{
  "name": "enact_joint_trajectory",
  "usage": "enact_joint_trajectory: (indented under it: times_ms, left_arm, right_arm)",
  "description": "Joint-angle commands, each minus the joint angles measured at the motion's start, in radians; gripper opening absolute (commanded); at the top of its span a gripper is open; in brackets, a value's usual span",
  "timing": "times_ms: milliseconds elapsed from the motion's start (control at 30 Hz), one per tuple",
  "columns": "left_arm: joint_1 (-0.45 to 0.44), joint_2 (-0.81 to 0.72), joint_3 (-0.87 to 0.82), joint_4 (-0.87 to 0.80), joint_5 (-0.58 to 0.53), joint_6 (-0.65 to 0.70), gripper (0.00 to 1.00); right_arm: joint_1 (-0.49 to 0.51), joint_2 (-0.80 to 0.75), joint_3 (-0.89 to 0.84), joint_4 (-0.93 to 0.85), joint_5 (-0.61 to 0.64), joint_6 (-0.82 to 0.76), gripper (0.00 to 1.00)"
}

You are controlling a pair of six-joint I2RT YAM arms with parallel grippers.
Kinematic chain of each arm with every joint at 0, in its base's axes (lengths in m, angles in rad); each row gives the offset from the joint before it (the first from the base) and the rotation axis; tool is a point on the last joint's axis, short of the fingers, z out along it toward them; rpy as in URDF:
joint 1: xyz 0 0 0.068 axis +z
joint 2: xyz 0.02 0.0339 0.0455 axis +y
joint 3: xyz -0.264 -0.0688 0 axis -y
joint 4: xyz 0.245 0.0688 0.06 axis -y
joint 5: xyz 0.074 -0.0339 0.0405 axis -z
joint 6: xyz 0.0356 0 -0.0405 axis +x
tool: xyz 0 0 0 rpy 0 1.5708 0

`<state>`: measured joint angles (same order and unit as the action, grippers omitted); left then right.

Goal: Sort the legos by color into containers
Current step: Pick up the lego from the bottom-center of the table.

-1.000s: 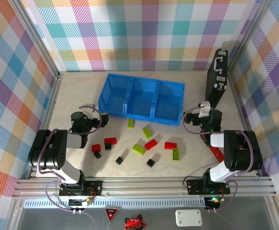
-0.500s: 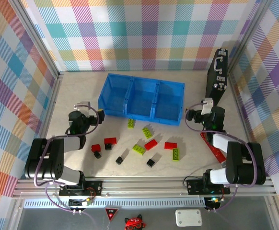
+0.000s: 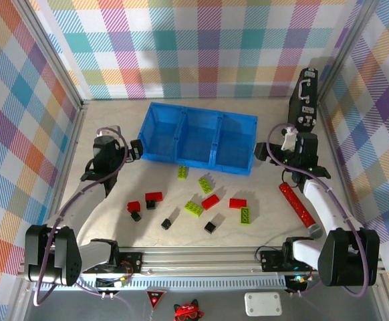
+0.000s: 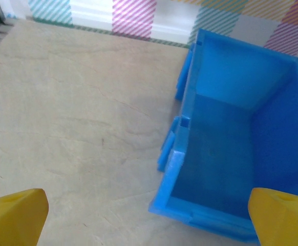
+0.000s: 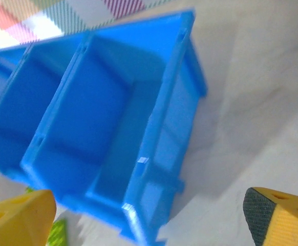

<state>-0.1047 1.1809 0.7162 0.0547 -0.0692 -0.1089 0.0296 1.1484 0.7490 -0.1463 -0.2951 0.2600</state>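
Worktop (image 3: 114, 187): pale, marbled, and carrying everything here.
Containers (image 3: 196, 160): one blue bin of three joined compartments, lying across the far middle of the worktop with its open tops up.
Legos (image 3: 210, 201): scattered on the worktop in front of the bin, apart from it, in a loose patch between the two arms.
Lego colours: four lime-green, four red and four black, all mixed together. A green one (image 3: 182, 172) lies nearest the bin's front wall.
Left gripper (image 3: 139, 148): just off the bin's left end, near its front corner. In the left wrist view its yellow jaws stand wide apart and released (image 4: 148, 221), with the bin's left compartment ahead of them.
Right gripper (image 3: 258, 154): just off the bin's right end, jaws likewise spread and holding nothing (image 5: 149, 218). The right wrist view is blurred.
Red strip (image 3: 298, 206): long and flat, lying on the worktop under the right arm, well right of the bricks.
Black case (image 3: 303, 107): stands tilted at the far right, behind the right arm.
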Motion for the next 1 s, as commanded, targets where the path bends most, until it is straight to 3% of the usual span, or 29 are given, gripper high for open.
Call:
enact_joint_trajectory:
  times_ms: [0, 133, 367, 600, 700, 967]
  left_arm:
    - [-0.009, -0.006, 0.061, -0.253, 0.089, -0.063, 0.99]
    - [-0.01, 0.002, 0.125, -0.398, 0.192, -0.079, 0.98]
    - [-0.011, 0.042, 0.254, -0.618, 0.305, -0.06, 0.98]
    - [-0.01, 0.102, 0.367, -0.748, 0.406, 0.05, 0.98]
    - [-0.01, 0.108, 0.372, -0.76, 0.404, 0.116, 0.98]
    - [-0.011, 0.102, 0.323, -0.726, 0.326, 0.172, 0.99]
  right_arm:
    - [0.036, -0.021, 0.047, -0.228, -0.103, 0.092, 0.94]
    - [0.091, -0.026, 0.082, -0.356, -0.117, 0.106, 0.92]
    - [0.227, -0.014, 0.145, -0.559, 0.009, 0.146, 0.86]
    - [0.252, 0.015, 0.144, -0.633, 0.132, 0.178, 0.83]
    - [0.272, 0.039, 0.154, -0.658, 0.146, 0.18, 0.78]
    - [0.418, 0.098, 0.168, -0.707, 0.234, 0.274, 0.77]
